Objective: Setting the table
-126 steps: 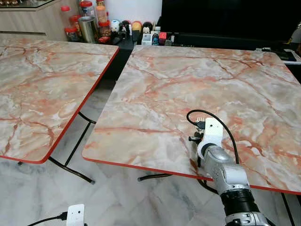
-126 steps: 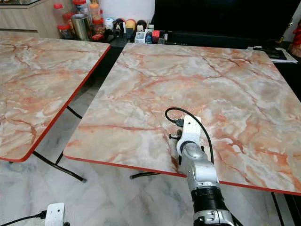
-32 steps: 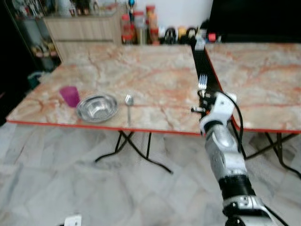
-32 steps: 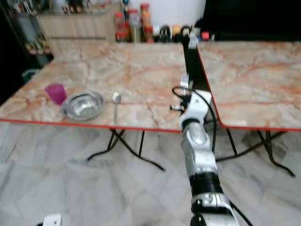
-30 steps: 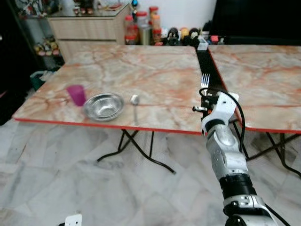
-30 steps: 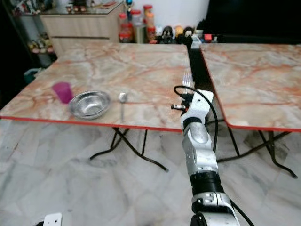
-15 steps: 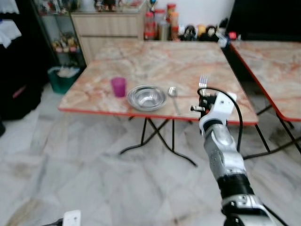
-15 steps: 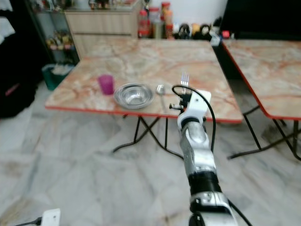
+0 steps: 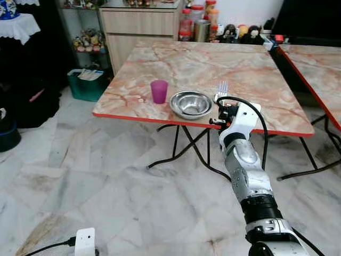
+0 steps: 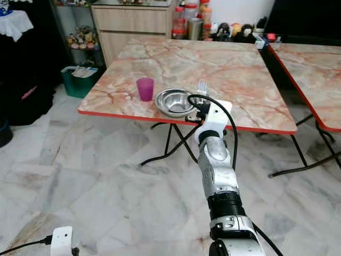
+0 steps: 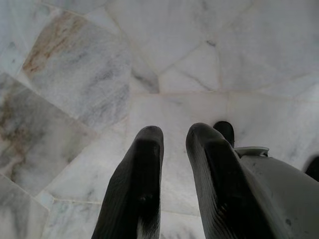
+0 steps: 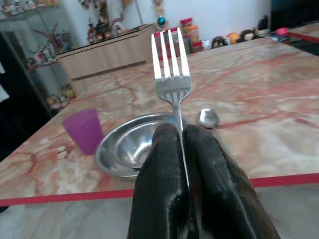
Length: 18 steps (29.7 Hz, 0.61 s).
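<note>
My right gripper (image 12: pixel 180 130) is shut on the handle of a silver fork (image 12: pixel 171 64), which stands upright with its tines up. It hovers at the near red edge of a marble table (image 9: pixel 266 80), just right of a steel bowl (image 9: pixel 191 103). A purple cup (image 9: pixel 159 91) stands left of the bowl. A spoon (image 12: pixel 208 117) lies on the table right of the bowl, beyond the fork. My left gripper (image 11: pixel 174 130) hangs idle over the floor, with a narrow gap between its fingers.
A second marble table (image 9: pixel 319 58) stands to the right across a narrow gap. Behind are a wooden cabinet (image 9: pixel 144 24), jars (image 9: pixel 194 26) and a green bin (image 9: pixel 85 82) at the table's left. Black folding legs (image 9: pixel 181 149) sit under the table on a marble floor.
The view has swung, so the table with cup, bowl and spoon now sits ahead. The right gripper still holds the fork upright.
</note>
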Tool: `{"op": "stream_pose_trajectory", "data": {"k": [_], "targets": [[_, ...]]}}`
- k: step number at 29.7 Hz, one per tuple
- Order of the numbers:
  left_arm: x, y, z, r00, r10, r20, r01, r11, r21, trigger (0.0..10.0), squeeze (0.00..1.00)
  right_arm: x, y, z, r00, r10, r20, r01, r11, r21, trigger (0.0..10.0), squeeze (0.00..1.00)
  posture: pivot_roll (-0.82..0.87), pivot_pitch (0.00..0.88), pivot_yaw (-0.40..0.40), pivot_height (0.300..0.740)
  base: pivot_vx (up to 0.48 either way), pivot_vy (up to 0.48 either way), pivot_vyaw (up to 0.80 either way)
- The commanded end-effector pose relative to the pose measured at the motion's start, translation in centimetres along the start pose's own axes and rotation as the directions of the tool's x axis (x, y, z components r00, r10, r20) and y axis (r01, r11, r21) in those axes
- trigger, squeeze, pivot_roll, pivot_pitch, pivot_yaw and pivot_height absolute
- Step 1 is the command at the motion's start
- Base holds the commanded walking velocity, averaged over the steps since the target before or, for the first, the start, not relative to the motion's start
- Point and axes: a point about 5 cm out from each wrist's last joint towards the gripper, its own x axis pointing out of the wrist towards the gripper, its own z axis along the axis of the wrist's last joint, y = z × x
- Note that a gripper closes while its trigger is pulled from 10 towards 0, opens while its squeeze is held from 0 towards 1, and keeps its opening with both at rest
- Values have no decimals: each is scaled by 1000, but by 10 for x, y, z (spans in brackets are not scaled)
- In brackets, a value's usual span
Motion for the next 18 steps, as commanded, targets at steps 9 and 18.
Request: {"op": "stream_pose_trajectory", "data": {"k": [9,18], "targets": [[0,-2,0,1000,6,-8,-6,1000,11,10000,0,0,-4,3,1000,-13,1,13,1000,-10,10000,0,9,52,7,740,290,0,0],[0,-2,0,1000,6,-5,-6,1000,11,10000,0,0,-4,2,1000,-9,-1,9,1000,-25,10000,0,10,48,5,740,293,0,0]]}}
